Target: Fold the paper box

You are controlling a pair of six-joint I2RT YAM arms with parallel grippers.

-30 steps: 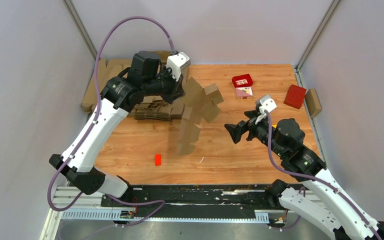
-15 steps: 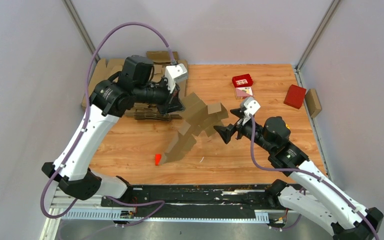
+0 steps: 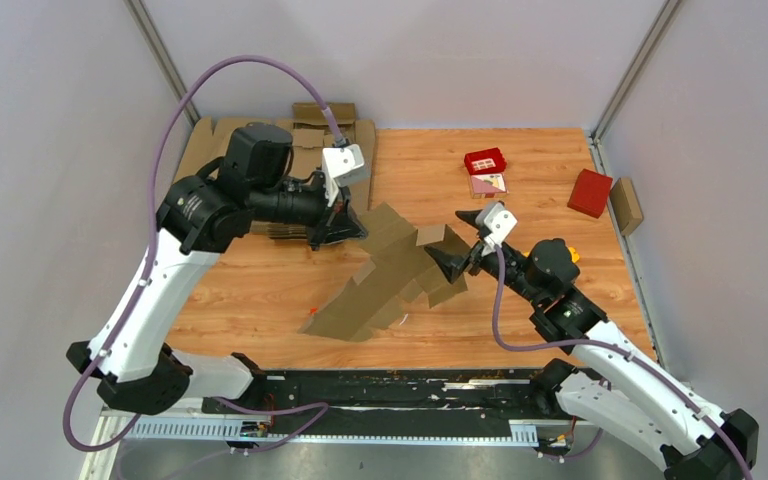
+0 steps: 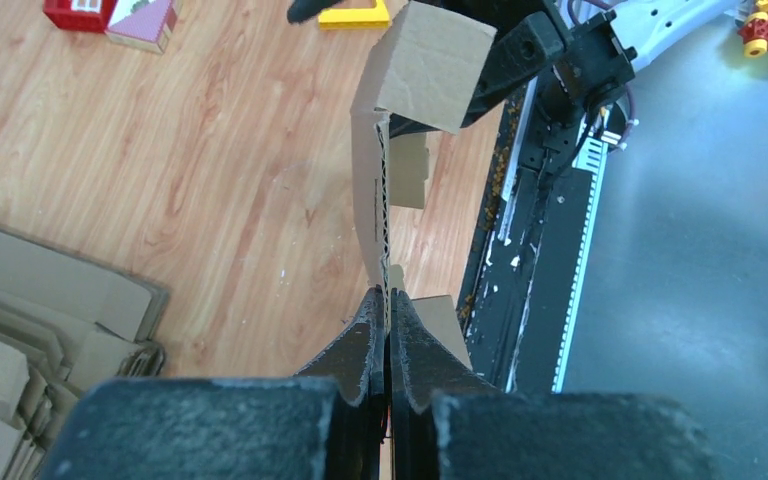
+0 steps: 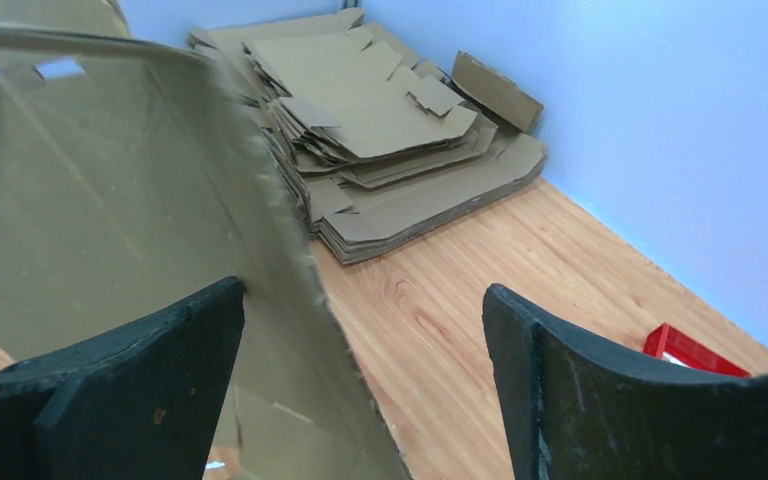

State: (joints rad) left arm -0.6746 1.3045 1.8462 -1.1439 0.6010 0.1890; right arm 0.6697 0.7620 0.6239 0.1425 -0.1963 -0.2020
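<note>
Your left gripper (image 3: 348,225) is pinched tight on one edge of the paper box (image 3: 390,270); the left wrist view shows its fingers (image 4: 365,335) pressed flat against the board. The box is a plain brown corrugated die-cut sheet, mostly unfolded, with notched flaps along its sides; it hangs tilted, clear of the tabletop (image 3: 260,285). It is nearer the arm bases than the pile of flat blanks (image 3: 290,135), off toward your right arm's side; one end flap (image 4: 430,65) is bent over. Your right gripper (image 3: 455,240) stands wide open at the box's far end from the pile; the sheet's edge (image 5: 290,290) runs between its fingers, ungripped.
</note>
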